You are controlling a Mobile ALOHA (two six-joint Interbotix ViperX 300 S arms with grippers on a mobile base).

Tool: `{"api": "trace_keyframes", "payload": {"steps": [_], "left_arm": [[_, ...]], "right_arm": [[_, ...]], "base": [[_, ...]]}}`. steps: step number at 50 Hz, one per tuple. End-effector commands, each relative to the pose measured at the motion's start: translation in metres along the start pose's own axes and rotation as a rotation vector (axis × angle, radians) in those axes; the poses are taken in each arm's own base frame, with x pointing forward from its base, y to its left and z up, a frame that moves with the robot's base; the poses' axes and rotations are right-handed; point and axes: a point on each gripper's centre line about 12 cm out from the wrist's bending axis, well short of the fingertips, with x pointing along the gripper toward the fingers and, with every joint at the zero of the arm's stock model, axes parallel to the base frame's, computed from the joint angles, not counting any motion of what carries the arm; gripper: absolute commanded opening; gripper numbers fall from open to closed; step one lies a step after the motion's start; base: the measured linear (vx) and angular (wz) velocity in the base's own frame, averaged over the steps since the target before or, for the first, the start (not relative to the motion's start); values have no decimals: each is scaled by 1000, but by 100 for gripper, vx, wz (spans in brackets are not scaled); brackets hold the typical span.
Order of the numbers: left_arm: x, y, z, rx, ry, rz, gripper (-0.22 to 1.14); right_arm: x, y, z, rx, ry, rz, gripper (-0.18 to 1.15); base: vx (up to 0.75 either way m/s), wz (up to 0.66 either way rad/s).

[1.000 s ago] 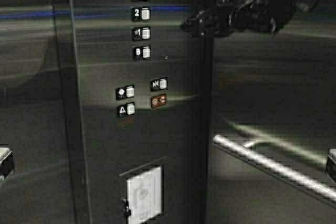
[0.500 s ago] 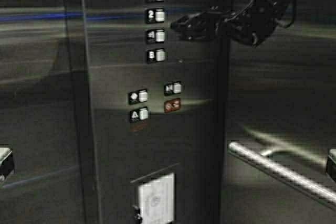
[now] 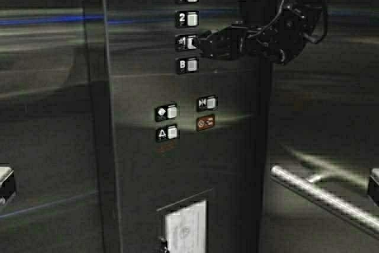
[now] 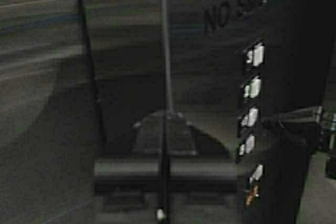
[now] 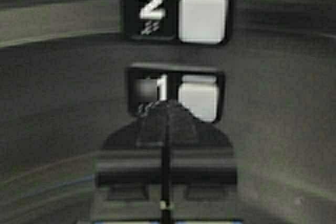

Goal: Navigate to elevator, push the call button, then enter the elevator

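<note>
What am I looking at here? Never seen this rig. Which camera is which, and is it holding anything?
A wheeled robot with two arms, inside a steel elevator. The wide picture comes from a camera on its frame, above and behind the arms. It shows the button panel with floor buttons 3, 2, 1 and B, and a handrail. The other two pictures come from cameras on each wrist. The right hand is shut, holds nothing, and its tip points at the floor 1 button. The left hand is also shut and empty, facing the wall.

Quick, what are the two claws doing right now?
Left claw: shut, holding nothing.
Right claw: shut, holding nothing, tip at the floor 1 button.
</note>
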Motion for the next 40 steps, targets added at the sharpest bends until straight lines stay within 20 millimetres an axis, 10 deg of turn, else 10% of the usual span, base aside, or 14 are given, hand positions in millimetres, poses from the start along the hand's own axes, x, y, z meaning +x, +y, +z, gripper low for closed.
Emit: {"api": "trace_keyframes", "payload": {"steps": [1, 24, 40], "left_arm": [[2, 0, 2, 2, -8, -2, 3], [5, 0, -5, 2, 21, -3, 3], [5, 0, -2, -12, 15, -2, 3]], "right_arm": [[7, -3, 13, -11, -44, -8, 6], [15, -12, 13, 0, -68, -41, 6], [-33, 1, 30, 10, -25, -55, 6]], "base": [[3, 4], [2, 1], [-1, -1]]}}
